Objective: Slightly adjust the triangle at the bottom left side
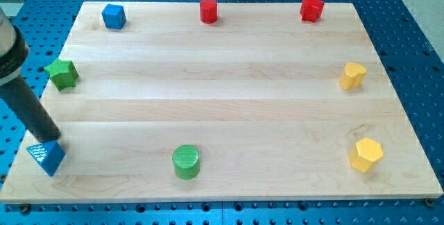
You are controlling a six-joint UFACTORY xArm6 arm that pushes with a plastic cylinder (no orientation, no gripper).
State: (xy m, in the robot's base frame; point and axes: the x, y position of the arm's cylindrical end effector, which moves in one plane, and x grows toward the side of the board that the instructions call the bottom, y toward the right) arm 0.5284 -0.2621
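Note:
A blue triangle block (46,157) lies at the board's bottom left corner. My dark rod comes down from the view's left edge, and my tip (51,140) rests at the triangle's upper edge, touching it or nearly so. A green star block (62,73) lies above the tip near the board's left edge. A green cylinder (186,162) stands to the right of the triangle along the bottom.
A blue cube (114,16), a red cylinder (209,10) and a red star (311,9) line the board's top edge. Two yellow blocks sit at the right: one (352,76) mid-height, a hexagon (365,155) lower. The wooden board (229,107) lies on a blue perforated table.

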